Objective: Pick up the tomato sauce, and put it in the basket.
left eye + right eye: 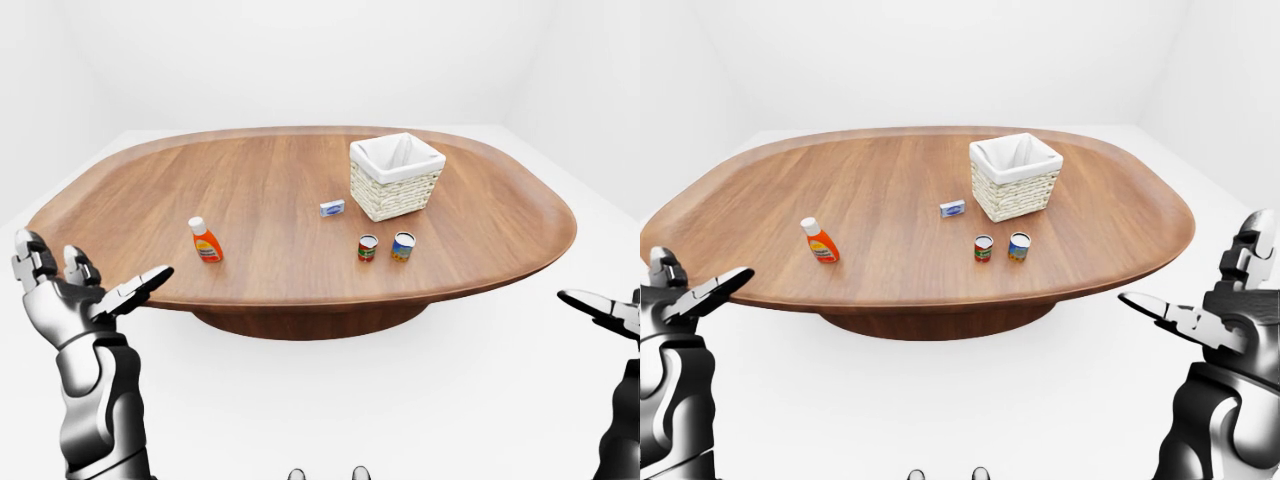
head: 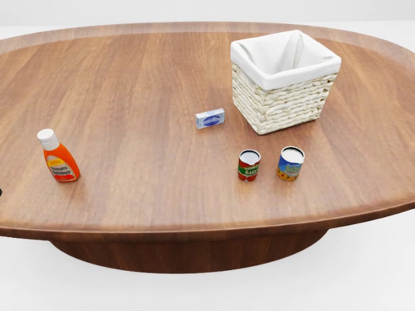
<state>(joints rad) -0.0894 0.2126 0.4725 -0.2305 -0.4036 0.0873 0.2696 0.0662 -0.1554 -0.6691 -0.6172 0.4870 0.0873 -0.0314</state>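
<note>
The tomato sauce (image 2: 248,164) is a small can with a red and green label, upright on the wooden table (image 2: 142,78), below and left of the basket in the head view. The white-lined wicker basket (image 2: 284,80) stands at the upper right, with nothing inside it. Neither hand shows in the head view. In the left-eye view my left hand (image 1: 95,285) hangs open off the table's left edge, far from the can. My right hand (image 1: 1210,300) is open off the table's right edge in the right-eye view. Both hold nothing.
A blue-labelled can (image 2: 291,162) stands just right of the tomato sauce. A small blue-white box (image 2: 210,118) lies left of the basket. An orange bottle with a white cap (image 2: 58,157) stands near the table's left edge. White floor surrounds the table.
</note>
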